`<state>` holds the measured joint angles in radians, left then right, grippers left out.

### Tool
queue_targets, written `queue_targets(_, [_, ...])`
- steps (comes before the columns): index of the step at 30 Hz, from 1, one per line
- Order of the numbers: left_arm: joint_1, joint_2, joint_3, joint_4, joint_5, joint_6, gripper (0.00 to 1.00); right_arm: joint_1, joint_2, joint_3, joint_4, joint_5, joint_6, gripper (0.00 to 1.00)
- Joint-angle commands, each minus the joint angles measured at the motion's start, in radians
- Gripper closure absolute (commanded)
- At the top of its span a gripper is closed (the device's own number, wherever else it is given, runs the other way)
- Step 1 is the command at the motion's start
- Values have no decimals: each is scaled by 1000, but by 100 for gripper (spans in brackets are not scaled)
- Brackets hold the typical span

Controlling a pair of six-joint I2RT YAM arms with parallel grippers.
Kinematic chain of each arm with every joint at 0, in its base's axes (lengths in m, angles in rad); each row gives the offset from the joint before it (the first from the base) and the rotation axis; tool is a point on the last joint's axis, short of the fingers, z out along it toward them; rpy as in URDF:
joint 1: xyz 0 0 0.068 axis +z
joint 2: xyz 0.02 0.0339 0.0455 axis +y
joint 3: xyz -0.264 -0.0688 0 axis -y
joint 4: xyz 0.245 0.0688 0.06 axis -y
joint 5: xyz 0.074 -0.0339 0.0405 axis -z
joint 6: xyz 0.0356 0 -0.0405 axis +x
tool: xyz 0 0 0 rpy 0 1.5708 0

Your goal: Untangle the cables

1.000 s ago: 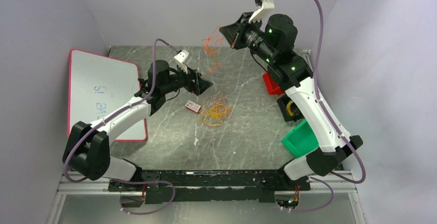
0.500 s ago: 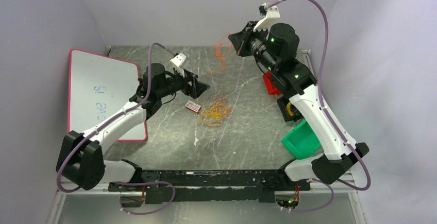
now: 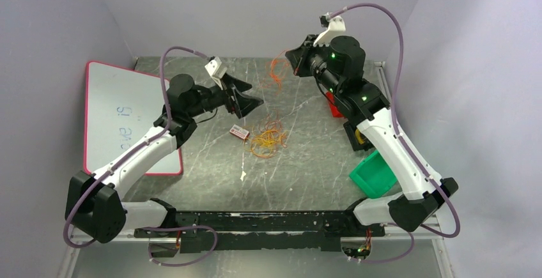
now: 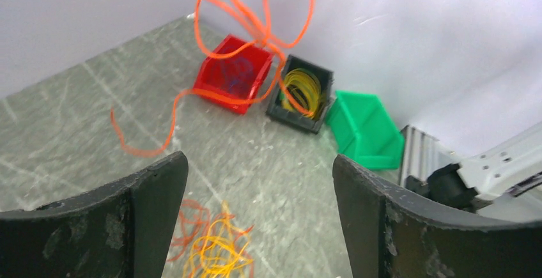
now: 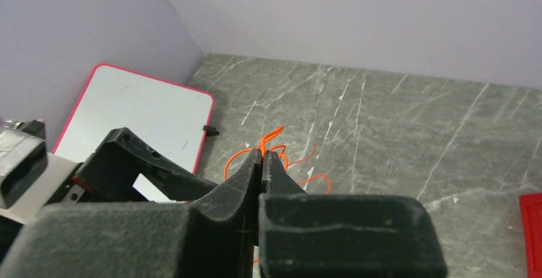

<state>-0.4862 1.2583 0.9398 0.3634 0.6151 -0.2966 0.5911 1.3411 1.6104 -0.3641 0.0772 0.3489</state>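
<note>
A tangled pile of thin yellow and orange cables (image 3: 267,139) lies on the grey table; it also shows in the left wrist view (image 4: 214,246). My right gripper (image 3: 295,61) is raised at the back and shut on one orange cable (image 3: 276,70), which hangs from it in loops. The pinch shows in the right wrist view (image 5: 262,156), with the cable (image 5: 271,139) coming out past the tips. My left gripper (image 3: 250,102) is open and empty, held above the table left of the pile. In the left wrist view (image 4: 259,182) the hanging cable (image 4: 255,29) loops ahead of it.
A red-edged whiteboard (image 3: 121,112) lies at the left. A small red and white box (image 3: 240,131) sits beside the pile. At the right stand a red bin (image 3: 335,105), a black bin (image 3: 358,134) holding yellow cables, and a green bin (image 3: 372,172).
My right gripper has moved down and to the right with the orange cable. My left arm has risen a little; the pile has not moved.
</note>
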Motion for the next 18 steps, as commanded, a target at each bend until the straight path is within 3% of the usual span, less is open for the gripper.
queue_targets(1, [-7,-23,33,131,90,-146,11,3,-28,-25,32,40,26,100])
queue_targets(10, [-83,56,125,91,18,-199,10,4,-39,-62,65,13,44,100])
queue_targets(18, [-126,123,183,53,-1,-179,19,4,-41,-71,68,6,50,100])
